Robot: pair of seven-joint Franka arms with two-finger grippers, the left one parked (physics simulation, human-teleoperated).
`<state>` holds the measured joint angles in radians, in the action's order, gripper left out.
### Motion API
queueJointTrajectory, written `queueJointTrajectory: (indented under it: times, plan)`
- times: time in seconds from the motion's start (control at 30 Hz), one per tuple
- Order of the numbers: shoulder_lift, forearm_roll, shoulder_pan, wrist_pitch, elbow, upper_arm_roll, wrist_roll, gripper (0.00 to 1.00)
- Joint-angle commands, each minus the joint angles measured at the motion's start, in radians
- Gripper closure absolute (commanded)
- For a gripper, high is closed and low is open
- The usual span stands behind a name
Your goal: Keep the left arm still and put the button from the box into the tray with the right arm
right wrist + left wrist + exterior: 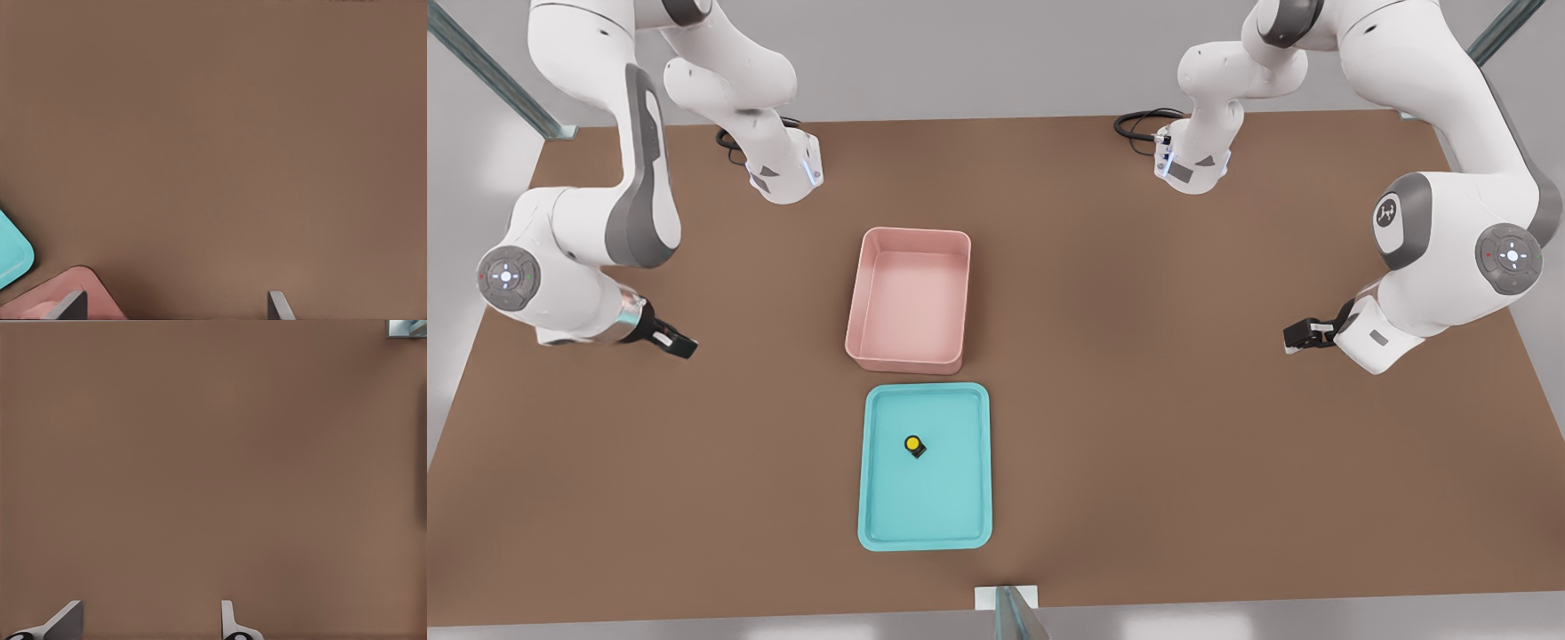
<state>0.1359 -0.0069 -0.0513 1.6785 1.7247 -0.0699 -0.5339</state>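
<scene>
The button point(913, 444), a yellow cap on a black base, lies inside the teal tray point(889, 524), a little toward the tray's end nearest the box. The pink box point(908, 357) stands just behind the tray and holds nothing. My left gripper point(673, 341) hangs over bare table at the front view's right, well away from box and tray. It is open, with nothing between its fingers. In the right wrist view the gripper point(175, 310) shows two spread fingertips point(69, 307), with one corner of the tray point(12, 257) and one of the box point(73, 283).
The brown table point(1183, 462) carries only the box and the tray. A small metal bracket point(1007, 603) sits at the table's near edge. Cables point(1138, 123) lie by the arm bases at the back.
</scene>
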Motion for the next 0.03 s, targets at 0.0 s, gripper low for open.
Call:
queueJointTrajectory:
  times: [0.0]
  plan:
    - [-0.005,0.005,-0.002,0.063,0.009,-0.001,0.560,0.00]
